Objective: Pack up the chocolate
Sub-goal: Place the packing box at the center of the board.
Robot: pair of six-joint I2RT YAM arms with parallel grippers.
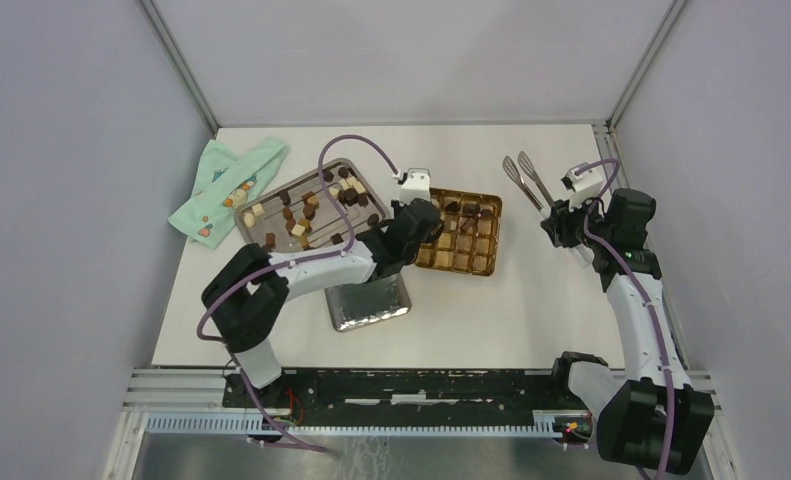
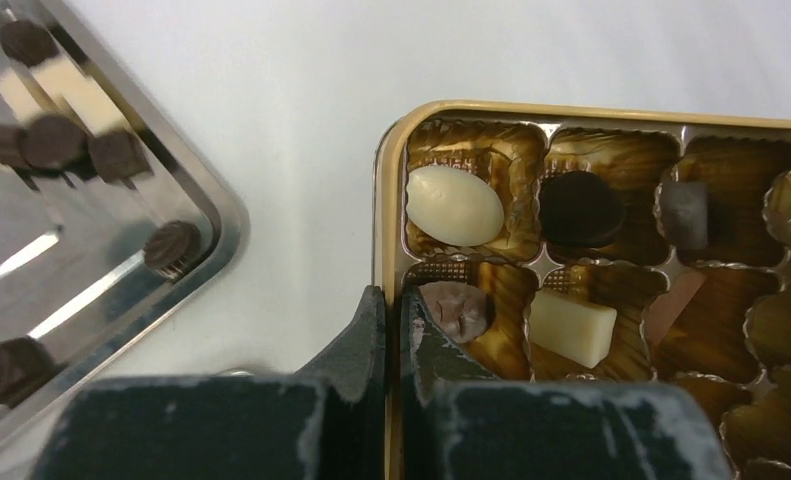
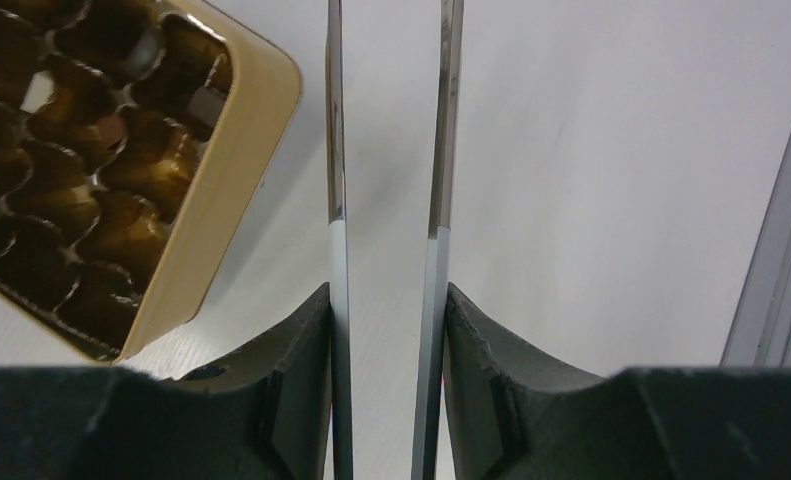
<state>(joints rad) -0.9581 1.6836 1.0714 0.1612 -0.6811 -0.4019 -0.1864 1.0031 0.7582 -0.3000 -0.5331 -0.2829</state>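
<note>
Several chocolate pieces [image 1: 296, 215], dark, brown and cream, lie on a steel tray [image 1: 343, 162]. More sit in cells of the open gold tin [image 1: 496, 235]. In the left wrist view a white oval piece [image 2: 455, 205], a dark round piece [image 2: 581, 208], a cream block [image 2: 571, 328] and a brown piece [image 2: 461, 310] fill the near cells. My left gripper [image 2: 393, 310] is shut on the tin's left wall [image 2: 383, 200], one finger outside and one inside; it also shows from above [image 1: 426, 215]. My right gripper [image 3: 387, 300] is shut on metal tongs [image 3: 336, 150], right of the tin [image 3: 231, 170].
A shiny square lid [image 1: 369, 303] lies in front of the tray. A green patterned cloth [image 1: 226, 185] lies at the far left. The tongs [image 1: 526, 180] point toward the back wall. A metal rail [image 1: 661, 300] runs along the table's right edge.
</note>
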